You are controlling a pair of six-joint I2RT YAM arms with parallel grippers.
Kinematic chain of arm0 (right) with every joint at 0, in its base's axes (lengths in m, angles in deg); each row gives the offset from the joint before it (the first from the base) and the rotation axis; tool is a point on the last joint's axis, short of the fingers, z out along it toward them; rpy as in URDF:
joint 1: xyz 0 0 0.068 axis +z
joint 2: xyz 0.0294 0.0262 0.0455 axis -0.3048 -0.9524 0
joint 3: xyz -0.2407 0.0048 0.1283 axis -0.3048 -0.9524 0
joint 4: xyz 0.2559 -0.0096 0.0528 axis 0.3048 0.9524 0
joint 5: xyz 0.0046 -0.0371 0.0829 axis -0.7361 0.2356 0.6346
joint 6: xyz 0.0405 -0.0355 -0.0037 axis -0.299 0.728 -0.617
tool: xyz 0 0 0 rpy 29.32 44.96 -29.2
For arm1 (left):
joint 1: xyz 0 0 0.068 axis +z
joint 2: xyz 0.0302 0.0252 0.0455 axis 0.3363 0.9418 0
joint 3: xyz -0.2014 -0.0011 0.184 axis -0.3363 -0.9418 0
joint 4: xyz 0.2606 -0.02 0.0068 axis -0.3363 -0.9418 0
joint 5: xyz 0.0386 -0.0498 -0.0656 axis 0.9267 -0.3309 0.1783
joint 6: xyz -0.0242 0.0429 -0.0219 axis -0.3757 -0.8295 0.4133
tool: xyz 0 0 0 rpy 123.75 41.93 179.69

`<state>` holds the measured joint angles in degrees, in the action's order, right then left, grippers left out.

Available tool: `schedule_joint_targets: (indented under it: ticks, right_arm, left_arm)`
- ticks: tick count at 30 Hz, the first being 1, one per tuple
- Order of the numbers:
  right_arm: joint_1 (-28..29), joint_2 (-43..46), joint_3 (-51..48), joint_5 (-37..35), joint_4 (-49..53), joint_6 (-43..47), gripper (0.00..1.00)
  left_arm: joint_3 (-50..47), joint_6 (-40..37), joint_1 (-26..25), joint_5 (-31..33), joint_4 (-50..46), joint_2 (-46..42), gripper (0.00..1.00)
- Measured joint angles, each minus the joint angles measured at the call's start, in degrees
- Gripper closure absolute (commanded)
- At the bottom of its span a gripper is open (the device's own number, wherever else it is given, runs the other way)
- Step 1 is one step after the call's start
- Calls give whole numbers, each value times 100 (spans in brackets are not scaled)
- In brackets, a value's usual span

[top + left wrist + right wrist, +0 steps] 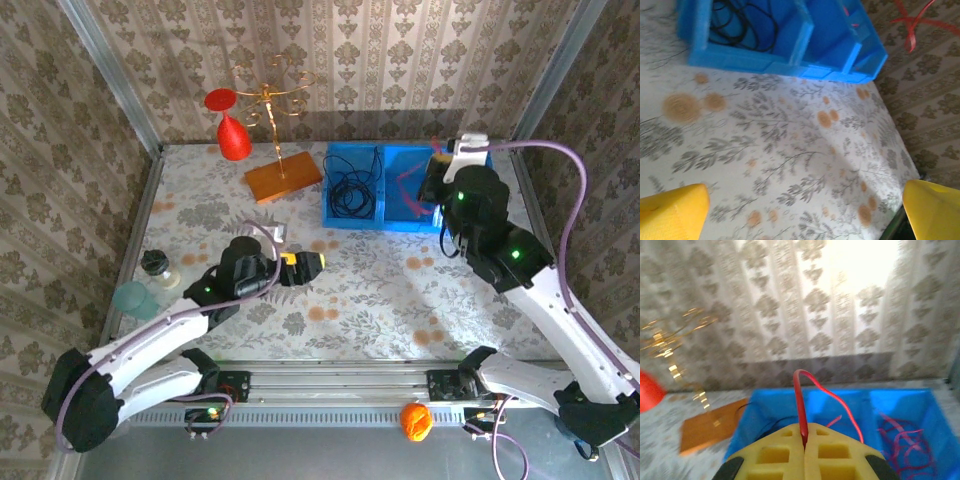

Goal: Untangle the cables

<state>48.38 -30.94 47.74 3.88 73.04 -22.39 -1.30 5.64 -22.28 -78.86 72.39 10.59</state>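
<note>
Over the blue bin (385,222), far right of the table (380,300): the right gripper (804,435) hangs above the bin's middle compartment. Its yellow fingers are pressed together, pinching one red cable (799,390) at the seam. The strand rises from the pinch in a stiff arch and drops back toward the bin.

In the right-hand compartment lies a loose heap of red cable loops (902,440). In the bin's left compartment is a black cable (350,190), a slack coil lying flat on the floor of the bin.

In front of the bin, over bare table: the left gripper (805,200), fingers spread wide, holding nothing.

Step in hand, as I judge it: sorting by colour is well along, and the red strand is being delivered to its compartment. The next move calls for parting the fingers while over the right compartment, low enough that the springy arch does not flip across the divider onto the black coil.

Materials: the cables are thin, round and glossy, with enough stiffness to hold a curve. The bin is smooth moulded plastic with straight walls. The finger pads are yellow with a waffle of square recesses. The table cover is matte with a pale floral print. Left of the bin stands a flat wooden base (283,178) carrying a thin gilt wire stand (268,100).
</note>
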Motion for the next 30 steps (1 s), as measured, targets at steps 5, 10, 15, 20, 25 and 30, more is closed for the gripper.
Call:
schedule_joint_targets:
  ticks: [5,10,15,20,25,30]
  right_arm:
    - [-839,-588,603,-411,-138,203,100]
    - [-1515,-1255,761,-476,-170,138,100]
    - [-2127,-1786,531,-199,-151,-103,100]
    - [-2481,-2037,376,-17,-105,-229,100]
    - [-2555,-2319,376,94,-131,-280,100]
    - [-2555,-2564,321,245,-284,-295,100]
  left_arm:
    - [-269,2,81,22,-302,-286,0]
    - [-289,4,85,4,-319,-306,0]
    - [-304,31,83,-2,-315,-317,0]
    - [-439,48,92,-2,-269,-313,0]
    - [-466,76,122,-66,-151,-146,0]
    - [-466,87,120,-129,-138,26,0]
